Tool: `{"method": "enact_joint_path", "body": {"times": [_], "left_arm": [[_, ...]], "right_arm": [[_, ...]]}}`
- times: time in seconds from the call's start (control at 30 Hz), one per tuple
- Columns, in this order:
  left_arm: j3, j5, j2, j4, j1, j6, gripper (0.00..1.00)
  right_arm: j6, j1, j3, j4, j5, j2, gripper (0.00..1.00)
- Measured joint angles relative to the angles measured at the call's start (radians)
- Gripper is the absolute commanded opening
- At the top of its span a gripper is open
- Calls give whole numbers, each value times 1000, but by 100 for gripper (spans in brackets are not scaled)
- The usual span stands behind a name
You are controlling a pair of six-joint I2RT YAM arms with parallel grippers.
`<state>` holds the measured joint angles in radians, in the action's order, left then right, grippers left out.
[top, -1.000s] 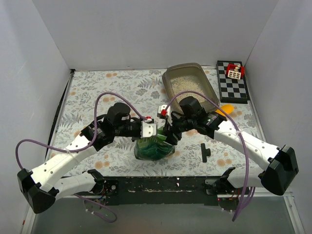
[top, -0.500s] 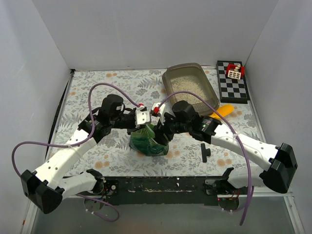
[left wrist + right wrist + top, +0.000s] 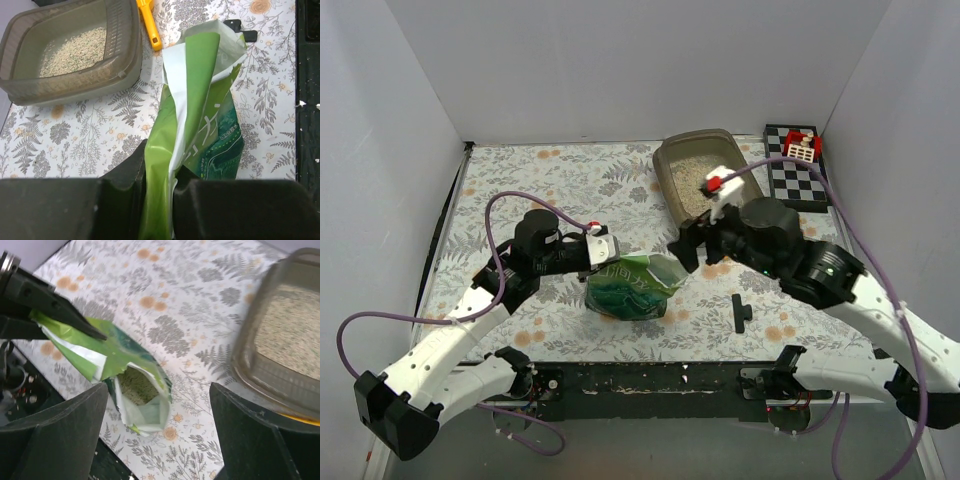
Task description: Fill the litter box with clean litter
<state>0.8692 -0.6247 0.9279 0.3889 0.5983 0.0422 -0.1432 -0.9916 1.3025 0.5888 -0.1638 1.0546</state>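
The grey-brown litter box (image 3: 663, 172) stands at the back right with a thin layer of pale litter (image 3: 695, 175) in it; it also shows in the left wrist view (image 3: 127, 45) and the right wrist view (image 3: 250, 370). The green bag (image 3: 635, 290) stands on the mat near the front middle, its mouth open. Litter (image 3: 135, 385) shows inside it. My left gripper (image 3: 610, 255) is shut on the bag's top edge (image 3: 165, 165). My right gripper (image 3: 688, 245) is open and empty, above the bag's right side, between bag and box.
A yellow-orange scoop (image 3: 148, 22) lies beside the box. A small black part (image 3: 741, 312) lies on the mat at the front right. A checkered board (image 3: 798, 180) with a red-and-white toy (image 3: 803, 148) sits in the back right corner. White walls enclose the table.
My right gripper has let go of the bag and moved up and to the right, toward the box. My left gripper has drawn the bag's edge to the left. The bag's mouth has opened.
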Motion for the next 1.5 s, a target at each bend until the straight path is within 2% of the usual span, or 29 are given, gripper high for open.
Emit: {"method": "enact_joint_path", "body": {"times": [0.2,0.37,0.5,0.67,0.77,0.93,1.07,1.27,1.5], "left_arm": [[-3,-16,0,-21,0,19,16],[-8,-40,0,-40,0,38,17],[-14,-42,0,-60,0,51,16],[-25,-42,0,-85,0,69,16],[-31,-42,0,-99,0,78,20],[-45,-42,-1,-138,0,105,26],[-45,-43,-5,-149,0,134,37],[-40,-45,-40,-134,0,196,41],[-24,-43,-90,-67,1,266,42]], "right_arm": [[-200,20,-108,42,-285,-205,92],[-352,155,-282,67,-371,-197,85],[-448,326,-431,52,-344,-150,79],[-562,533,-606,-46,-270,-154,77],[-606,602,-674,-124,-233,-150,78],[-663,667,-739,-277,-216,-117,79],[-693,731,-780,-387,-186,-69,78],[-718,782,-783,-497,-135,74,77],[-719,789,-783,-595,-92,192,77]]}}
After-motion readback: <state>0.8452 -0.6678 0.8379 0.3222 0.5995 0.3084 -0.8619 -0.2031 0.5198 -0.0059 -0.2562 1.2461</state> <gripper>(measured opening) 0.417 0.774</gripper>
